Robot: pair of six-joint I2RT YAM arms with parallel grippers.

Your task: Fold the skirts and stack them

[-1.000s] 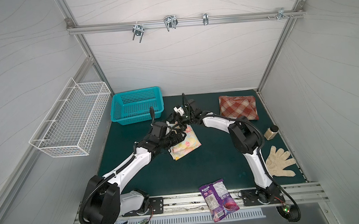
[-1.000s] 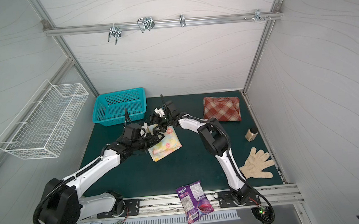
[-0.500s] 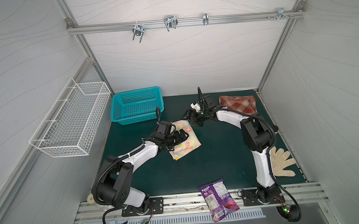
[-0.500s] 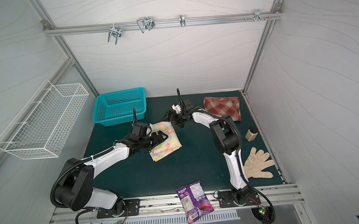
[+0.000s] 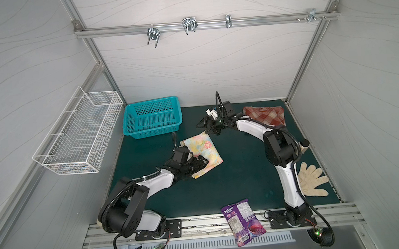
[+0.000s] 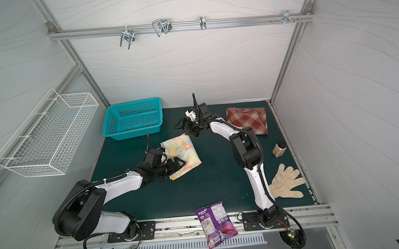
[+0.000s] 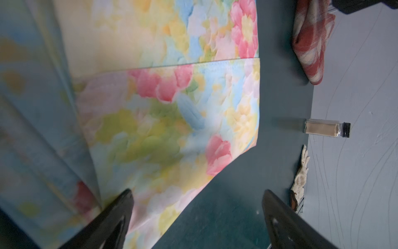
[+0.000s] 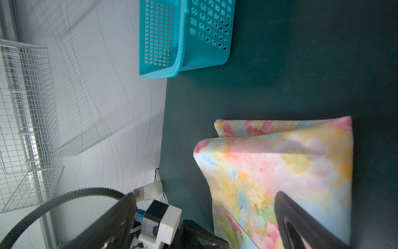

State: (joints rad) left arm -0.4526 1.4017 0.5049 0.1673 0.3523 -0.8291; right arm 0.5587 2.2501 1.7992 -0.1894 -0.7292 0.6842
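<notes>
The dark green mat [image 5: 245, 174] is carrying both skirts, and they are lying well apart, so the stacking step is not yet done. The floral skirt [image 5: 205, 148] is lying folded into a flat, layered packet near the middle of the mat, in front of the teal basket [image 5: 152, 120]. The plaid skirt [image 5: 265, 115] is sitting at the far right edge, gathered into a rough, slightly rumpled rectangle. The left gripper [image 5: 200, 164] is hanging low over the near corner of the floral skirt with its jaws spread wide. In the left wrist view 1 finger is sitting over the cloth and the other over bare mat, with nothing pinched between them. The right gripper [image 5: 203, 127] is hovering just beyond the skirt's far corner, equally wide and empty. Folding of the floral skirt is not looking finished, I judge. The next move is calling for the floral skirt to be turned and adjusted by both grippers where it lies on the mat.
</notes>
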